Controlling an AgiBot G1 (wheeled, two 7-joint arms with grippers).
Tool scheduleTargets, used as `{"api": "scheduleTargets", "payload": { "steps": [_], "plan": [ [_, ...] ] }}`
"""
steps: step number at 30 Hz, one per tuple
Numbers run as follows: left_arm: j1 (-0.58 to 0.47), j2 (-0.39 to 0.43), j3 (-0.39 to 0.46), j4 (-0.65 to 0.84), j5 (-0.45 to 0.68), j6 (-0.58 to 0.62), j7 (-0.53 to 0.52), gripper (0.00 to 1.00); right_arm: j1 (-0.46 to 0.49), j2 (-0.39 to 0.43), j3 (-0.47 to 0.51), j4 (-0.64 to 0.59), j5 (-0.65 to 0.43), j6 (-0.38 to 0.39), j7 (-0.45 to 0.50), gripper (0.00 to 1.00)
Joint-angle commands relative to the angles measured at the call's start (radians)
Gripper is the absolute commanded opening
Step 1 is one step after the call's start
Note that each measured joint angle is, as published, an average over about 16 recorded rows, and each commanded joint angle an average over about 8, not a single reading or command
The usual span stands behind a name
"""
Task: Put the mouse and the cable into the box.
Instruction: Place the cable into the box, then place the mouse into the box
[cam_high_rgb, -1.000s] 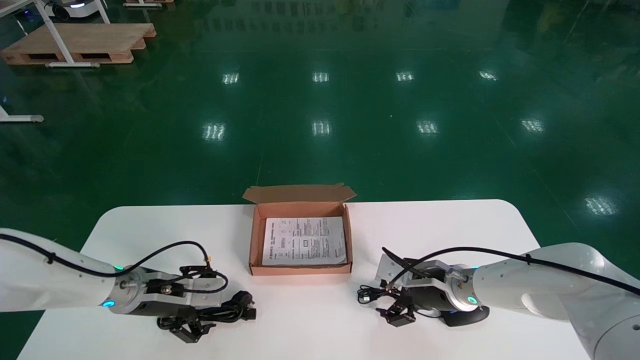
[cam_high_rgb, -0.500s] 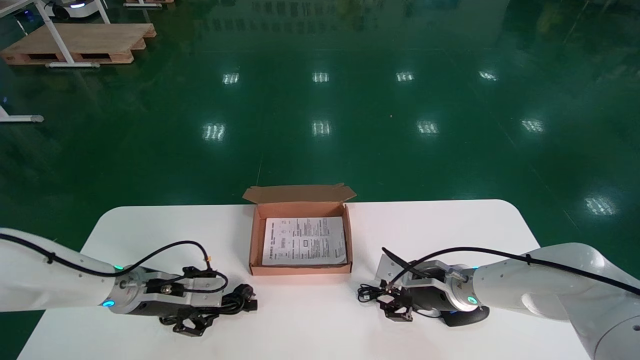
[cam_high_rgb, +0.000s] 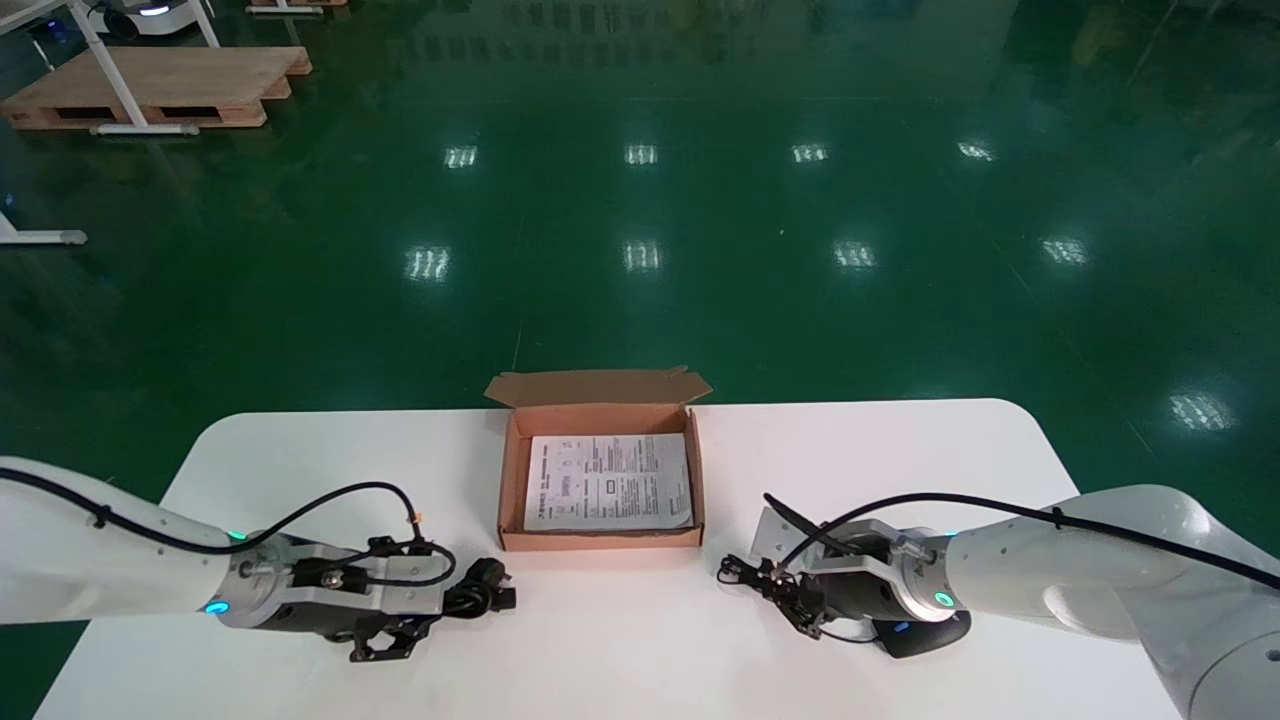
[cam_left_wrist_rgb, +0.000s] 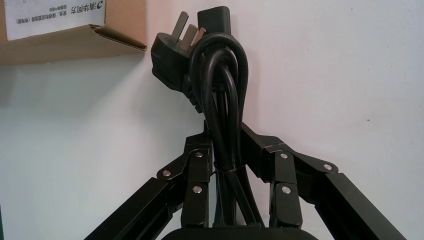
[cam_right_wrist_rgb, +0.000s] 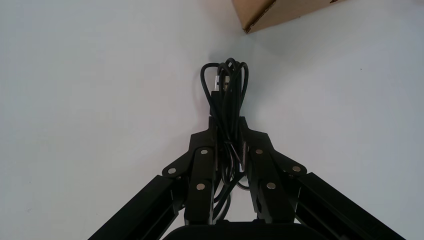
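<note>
Both grippers have closed since a second ago, when their fingers stood spread around the two bundles. Now the left gripper (cam_high_rgb: 432, 612) is clamped on the power cord (cam_high_rgb: 478, 592), low over the white table (cam_high_rgb: 640, 660) in front of the box's (cam_high_rgb: 600, 540) near left corner. The right gripper (cam_high_rgb: 797, 603) pinches the thin cable (cam_high_rgb: 745, 573) just off the near right corner. From the head view the box stands open between the arms, flap up at the back, a printed sheet (cam_high_rgb: 610, 480) flat inside, and the dark mouse (cam_high_rgb: 922, 636) lies on the table under the right wrist, which neither wrist view shows. Seen from the left wrist, the fingers (cam_left_wrist_rgb: 200, 165) squeeze the tied middle of the cord (cam_left_wrist_rgb: 217, 80), its three-pin plug and socket end pointing toward a box corner with a white label. In the right wrist view, the cable's (cam_right_wrist_rgb: 227, 82) loops stick out beyond the closed fingertips.
</note>
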Motion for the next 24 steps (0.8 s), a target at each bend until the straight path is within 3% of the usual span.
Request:
{"api": "scheduleTargets", "payload": {
  "steps": [1, 11, 18, 24],
  "plan": [
    [0.000, 0.000, 0.000, 0.000, 0.000, 0.000, 0.000, 0.00, 0.000, 0.000, 0.000, 0.000, 0.000, 0.000, 0.000, 0.00],
    [-0.043, -0.030, -0.009, -0.029, -0.004, 0.010, 0.020, 0.00, 0.032, 0.025, 0.006, 0.013, 0.005, 0.010, -0.005, 0.00],
    [-0.181, -0.085, -0.069, -0.121, -0.086, 0.064, 0.083, 0.00, 0.190, 0.112, 0.035, 0.069, 0.018, 0.076, -0.037, 0.00],
    [-0.194, 0.013, -0.091, -0.133, -0.123, -0.027, 0.189, 0.00, 0.336, 0.135, 0.054, 0.117, 0.014, 0.169, -0.093, 0.00]
  ]
}}
